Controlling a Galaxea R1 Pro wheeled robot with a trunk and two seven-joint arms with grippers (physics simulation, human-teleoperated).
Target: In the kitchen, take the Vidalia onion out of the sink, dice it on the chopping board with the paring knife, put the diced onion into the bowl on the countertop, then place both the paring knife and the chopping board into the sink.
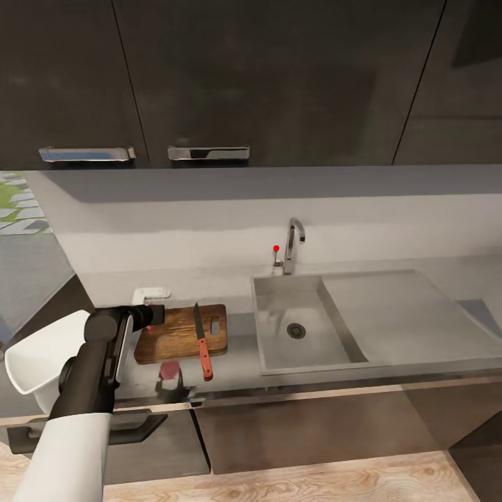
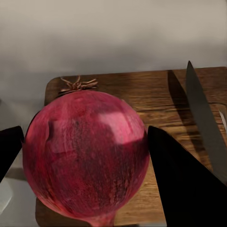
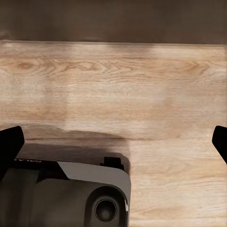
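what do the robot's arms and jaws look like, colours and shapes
The left arm has a white, rounded upper segment, then a glossy black forearm and wrist with smooth cylindrical joints. In the left wrist view the left gripper has matte black, wedge-shaped jaws. The right gripper has matching black jaw tips.

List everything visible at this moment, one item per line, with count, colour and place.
Round dark-red onion: one, between the left gripper's fingers, over the board.
Rectangular brown wooden chopping board: one, on the counter left of the sink.
Red-handled paring knife: one, lying on the board, handle past its front edge.
Stainless-steel sink: one, basin empty, drainboard to its right.
Chrome faucet: one, behind the basin.
Glossy white bowl: one, left of the arm.
Grey countertop: one.
Left gripper: black, shut on the onion.
Right gripper: black, open, over wooden floor.
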